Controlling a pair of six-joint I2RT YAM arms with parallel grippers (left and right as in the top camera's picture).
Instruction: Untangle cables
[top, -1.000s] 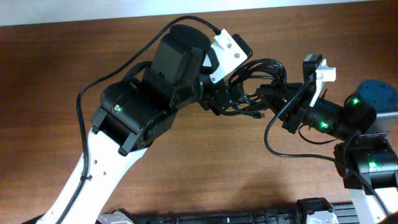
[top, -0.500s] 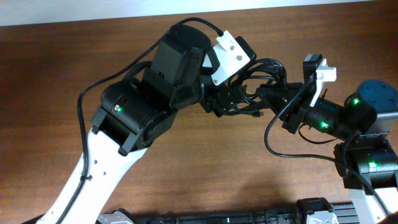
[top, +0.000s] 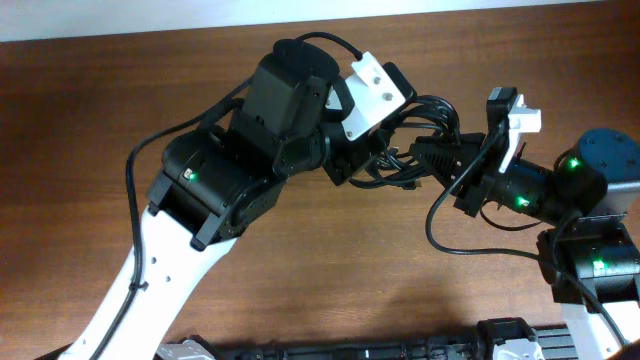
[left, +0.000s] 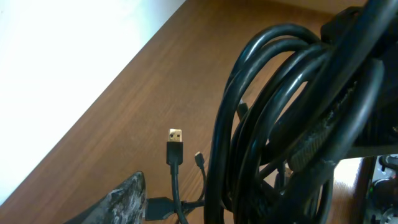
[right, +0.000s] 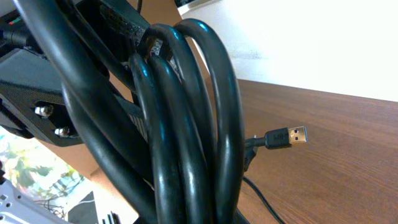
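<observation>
- Left gripper (top: 372, 160) is buried in the cables (top: 415, 140) from the left side. Honestly can't tell from any view whether its jaws are pinched on a strand or apart; the arm's own body covers them from overhead.
- Right gripper (top: 440, 158) comes in from the opposite side, jaws together, and looks clamped on the bundle. Its wrist view is filled with thick coils right against the lens.
- Bundle sits between the two tools, held up off the table (top: 300, 290), toward the far right part of it. Both arms are basically touching it, so neither is "nearer".
- Key relation, I'd say: the coils run roughly upright as a hanging loop, while the two grippers face each other left-right across it. Pulling apart along that line is what should open it.
- Material: smooth, glossy black rubbery cord, round, several turns stacked side by side.
- One USB plug (right: 291, 136) sticks out free with a bright metal tip. Thinner strands trail below it.
- Tabletop is reddish-brown wood grain, matte.
</observation>
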